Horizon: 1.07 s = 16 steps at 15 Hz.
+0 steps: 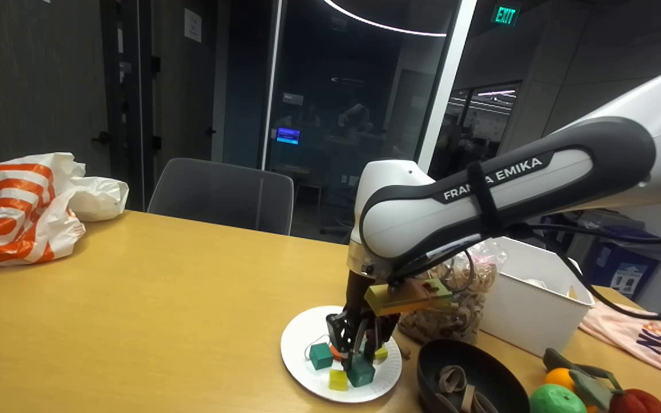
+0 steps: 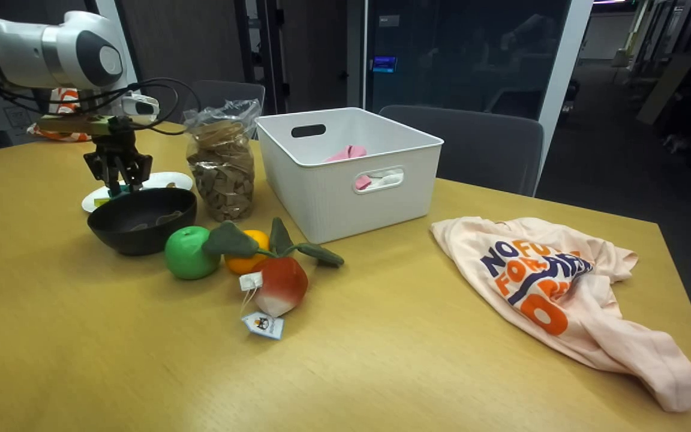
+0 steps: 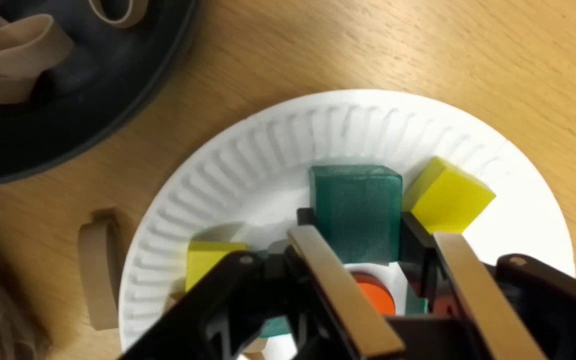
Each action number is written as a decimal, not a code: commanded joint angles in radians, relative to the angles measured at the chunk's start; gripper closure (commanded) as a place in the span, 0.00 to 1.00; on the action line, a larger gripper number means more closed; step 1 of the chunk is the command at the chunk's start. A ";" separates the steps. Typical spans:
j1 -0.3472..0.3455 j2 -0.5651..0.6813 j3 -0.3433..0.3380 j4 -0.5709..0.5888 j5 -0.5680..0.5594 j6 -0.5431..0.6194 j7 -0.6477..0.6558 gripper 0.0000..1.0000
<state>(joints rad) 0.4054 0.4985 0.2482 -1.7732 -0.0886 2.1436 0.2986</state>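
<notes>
In the middle of the wrist view, a green block (image 3: 357,210) is seen on the plate (image 3: 353,120). It is shaped nearly as a cube, dark and slightly shiny, with flat faces and a paler line along the upper edge. It is clamped by the tool (image 3: 358,224) at its left and right sides. At its right, a yellow block (image 3: 450,200) is seen turned; below, a red piece (image 3: 377,295) is partly covered by the tool.

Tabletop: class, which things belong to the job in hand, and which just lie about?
Likely the job:
green block, between the jaws
paper plate beneath it

Probably lying about:
printed cloth
orange-and-white bag
green fruit
tagged red toy
</notes>
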 commanded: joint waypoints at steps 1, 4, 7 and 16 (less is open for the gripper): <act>0.000 -0.001 -0.009 0.043 0.033 -0.059 -0.016 0.82; -0.020 -0.038 -0.004 0.045 0.074 -0.121 -0.027 0.82; -0.046 -0.095 -0.009 0.031 0.104 -0.173 -0.036 0.82; -0.166 -0.287 -0.073 -0.105 0.144 -0.297 -0.043 0.82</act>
<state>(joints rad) 0.2740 0.2879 0.1902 -1.7925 0.0165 1.8705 0.2829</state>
